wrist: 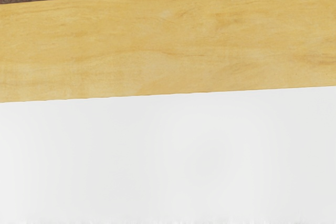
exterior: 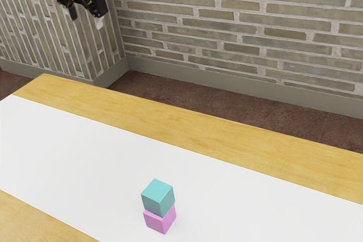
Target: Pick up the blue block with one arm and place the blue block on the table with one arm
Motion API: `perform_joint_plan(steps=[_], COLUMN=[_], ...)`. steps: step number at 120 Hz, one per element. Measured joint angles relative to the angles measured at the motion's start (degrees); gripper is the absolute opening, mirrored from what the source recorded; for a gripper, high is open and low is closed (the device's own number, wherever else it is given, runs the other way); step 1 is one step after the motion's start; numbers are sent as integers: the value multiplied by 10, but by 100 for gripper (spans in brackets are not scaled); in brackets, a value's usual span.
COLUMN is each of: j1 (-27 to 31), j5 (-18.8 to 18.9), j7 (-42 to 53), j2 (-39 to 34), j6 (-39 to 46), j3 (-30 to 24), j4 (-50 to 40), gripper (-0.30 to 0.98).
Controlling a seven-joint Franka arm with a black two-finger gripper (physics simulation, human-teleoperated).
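On the pink block (exterior: pixel 159 221) sits the blue block (exterior: pixel 157 198), so with the pincer (exterior: pixel 86 20) wide and empty, high above the bench (exterior: pixel 187 128), I'd square up over it, pinch only that one and lift dead straight so nothing topples.

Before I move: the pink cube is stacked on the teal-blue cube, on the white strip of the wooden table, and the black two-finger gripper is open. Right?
Not quite: the exterior view shows the order reversed. The teal-blue cube is on top and the pink cube underneath. They stand on the white strip of the wooden table, and the black two-finger gripper is open.
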Motion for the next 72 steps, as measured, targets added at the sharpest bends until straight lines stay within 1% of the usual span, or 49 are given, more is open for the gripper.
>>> perform_joint_plan(steps=[18, 23, 30, 35, 45, 53, 61, 72], j1=[0, 0, 2, 6, 9, 8, -12, -26], j5=[-2, -4, -9, -21, -52, -68, -77, -84], j7=[1, 1, 0, 0, -7, -24, -48, -81], j2=[2, -3, -54, -91, -135, -173, -189, -194], j6=[-2, -2, 20, 46, 98, 144, 186, 230], j3=[2, 2, -7, -16, -32, -63, -91, -103], j4=[-11, -28, -122, -200, -321, -408, -455, -497], gripper=[69, 69, 69, 69, 69, 69, 69, 68])
